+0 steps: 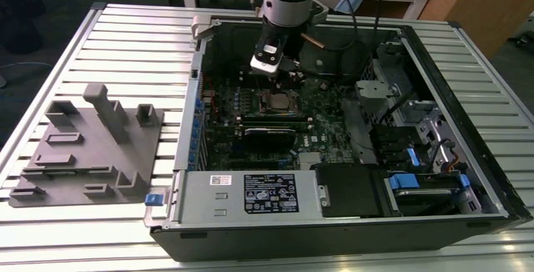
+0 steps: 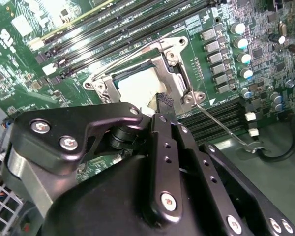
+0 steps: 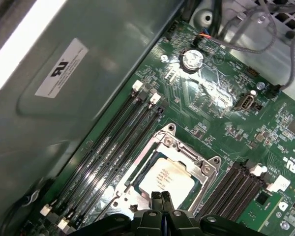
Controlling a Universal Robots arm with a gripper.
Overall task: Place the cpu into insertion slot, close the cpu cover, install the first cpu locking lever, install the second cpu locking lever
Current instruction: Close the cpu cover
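Tool (image 3: 162, 196) pinched shut, empty, over lowered cpu cover (image 3: 207, 169), cpu (image 3: 166, 180) in its window

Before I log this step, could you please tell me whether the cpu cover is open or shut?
Shut: in the first wrist view the cpu cover lies flat around the cpu, which shows through its window.

cpu (image 3: 166, 179) top dull silvery metal; cpu cover (image 3: 188, 153) bright bare metal; circuit board (image 3: 206, 129) glossy green.

The ribbed metal bench (image 1: 125, 40) is carrying an open computer case (image 1: 334, 242), lying on its side, with a grey fixture plate (image 1: 84, 159) sitting beside it toward the bench edge at the exterior view's left.
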